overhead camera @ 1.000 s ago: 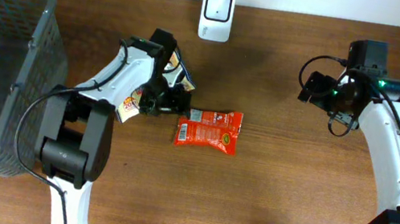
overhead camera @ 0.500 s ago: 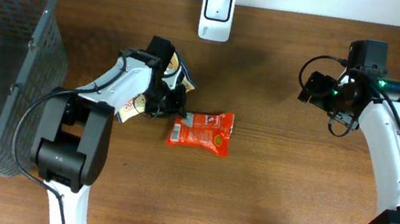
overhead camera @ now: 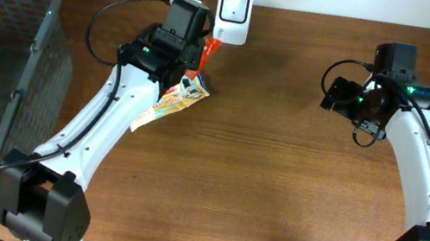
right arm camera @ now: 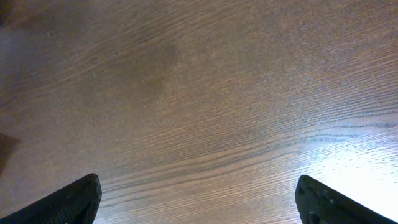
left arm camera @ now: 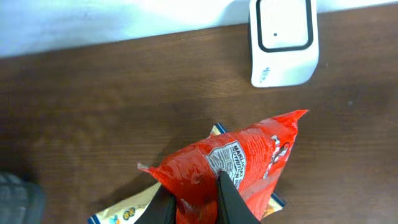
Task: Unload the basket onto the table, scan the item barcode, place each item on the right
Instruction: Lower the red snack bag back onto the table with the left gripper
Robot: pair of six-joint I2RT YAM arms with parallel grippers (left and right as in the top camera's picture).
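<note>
Left wrist view: the left pincer, pinching the red snack packet, has lifted it off the desk toward the far barcode scanner, and the packet's release looks imminent; the right pincer hangs spread.

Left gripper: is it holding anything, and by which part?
Yes. The left gripper is shut on the red snack packet, pinching it at the end nearest the wrist; its free end points toward the white scanner.
</note>
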